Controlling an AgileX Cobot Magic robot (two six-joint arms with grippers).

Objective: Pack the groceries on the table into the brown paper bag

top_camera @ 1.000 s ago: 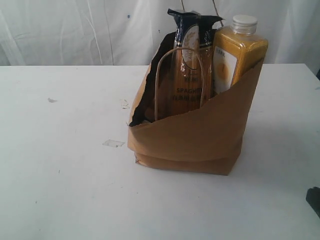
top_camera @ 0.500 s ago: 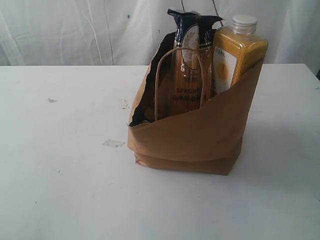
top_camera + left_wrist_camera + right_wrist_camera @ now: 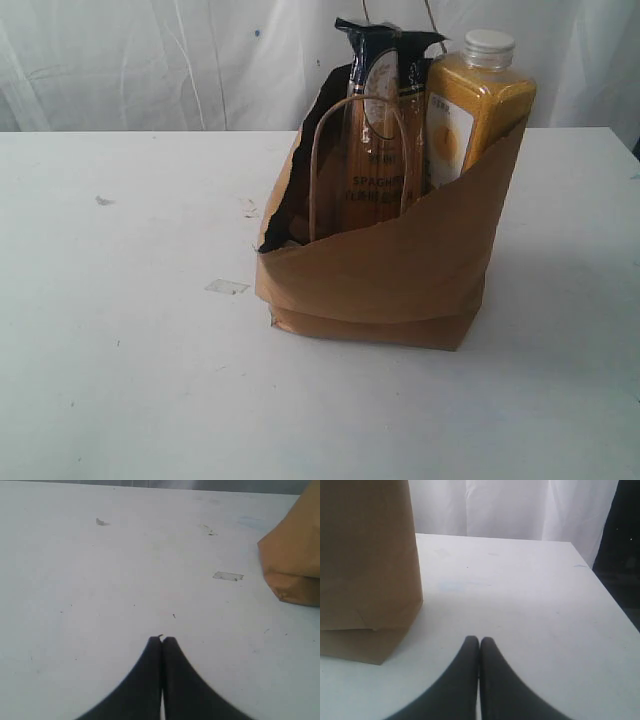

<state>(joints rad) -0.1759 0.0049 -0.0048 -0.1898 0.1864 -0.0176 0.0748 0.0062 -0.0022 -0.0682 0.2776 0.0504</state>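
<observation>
**Left gripper** (image 3: 162,639), black, tapered fingers: pressing both jaws fully together, grasping nothing, hanging well above bare tabletop, well apart from the bag's bottom corner.

**Right gripper** (image 3: 479,639), same build: likewise clenching on nothing, hanging well above the table near the bag's side wall without touching it.

**Large flat white tabletop** (image 3: 120,350): bearing the bag near its middle. Also carrying a small pale tape-like scrap (image 3: 227,287) near the bag's left foot, plus a few faint scuffs.

**Tall brown kraft paper bag with twisted loop handles** (image 3: 400,270): standing upright, with the ragged rim dipping at the front and one handle rising in the mouth.

**Clear spaghetti packet with dark top** (image 3: 375,150): standing on end inside the bag, poking well above the rim.

**Yellow white-capped bottle** (image 3: 475,110): standing inside at the right corner, just beside the packet, with its cap clearing the rim.

**Other groceries:** not showing in any view. Bag interior mostly hidden, so not telling whether they are lying within.

**Step in hand, as judged:** closing out the packing, with no grocery showing loose on the table.

**Next move, as judged:** little beyond keeping clear of the bag. Any further pick would call for spreading the jaws first.
</observation>
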